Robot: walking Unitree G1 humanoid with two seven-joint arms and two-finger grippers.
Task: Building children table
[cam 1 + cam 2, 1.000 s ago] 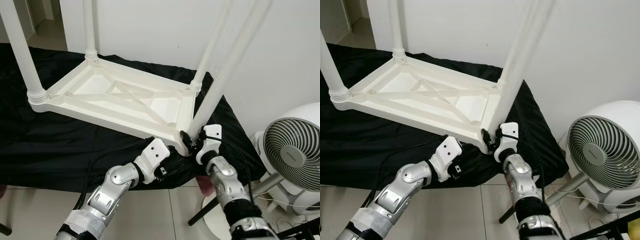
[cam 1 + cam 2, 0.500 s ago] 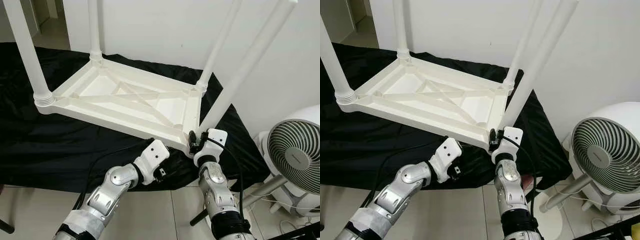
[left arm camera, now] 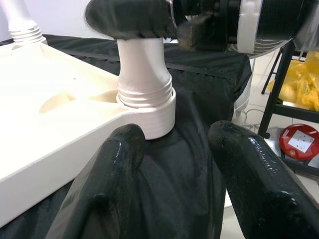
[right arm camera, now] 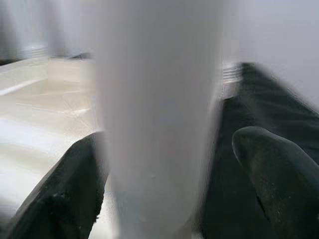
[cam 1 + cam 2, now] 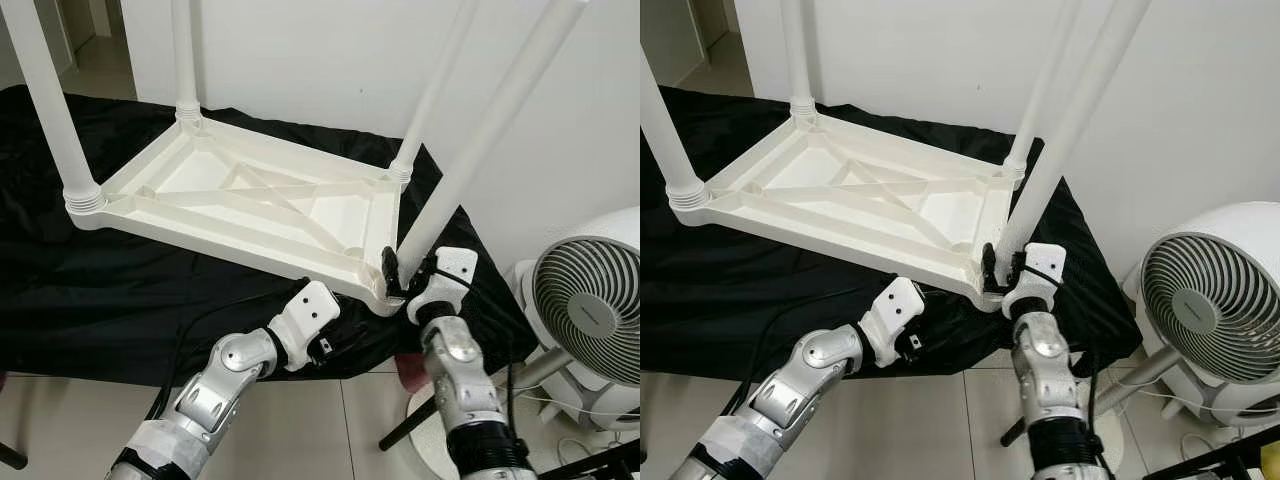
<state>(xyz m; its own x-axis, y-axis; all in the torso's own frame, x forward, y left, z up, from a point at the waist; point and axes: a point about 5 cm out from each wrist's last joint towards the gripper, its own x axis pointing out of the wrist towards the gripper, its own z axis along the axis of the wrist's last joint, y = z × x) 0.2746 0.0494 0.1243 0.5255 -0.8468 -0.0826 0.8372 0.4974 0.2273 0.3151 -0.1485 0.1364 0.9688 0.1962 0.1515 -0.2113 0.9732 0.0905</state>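
A white plastic children's table (image 5: 250,190) lies upside down on a black cloth (image 5: 120,290). Three legs stand upright in its corners. The fourth leg (image 5: 480,140) leans to the right, its foot in the threaded socket (image 3: 147,107) at the near right corner. My right gripper (image 5: 400,272) is open around this leg just above the socket, and the leg (image 4: 159,114) sits between its black fingers (image 4: 60,199). Just below the table's near edge, my left gripper (image 3: 174,144) is open and holds nothing, pointing toward that socket.
A white wall rises close behind the table. A white floor fan (image 5: 585,310) stands to the right, with a black stand leg (image 5: 405,430) on the tiled floor beside it. A red object (image 3: 296,142) lies on the floor under the cloth's corner.
My right wrist has turned to the right around the foot of the leg, and the leg leans further right than a second ago. My left arm has stayed put.
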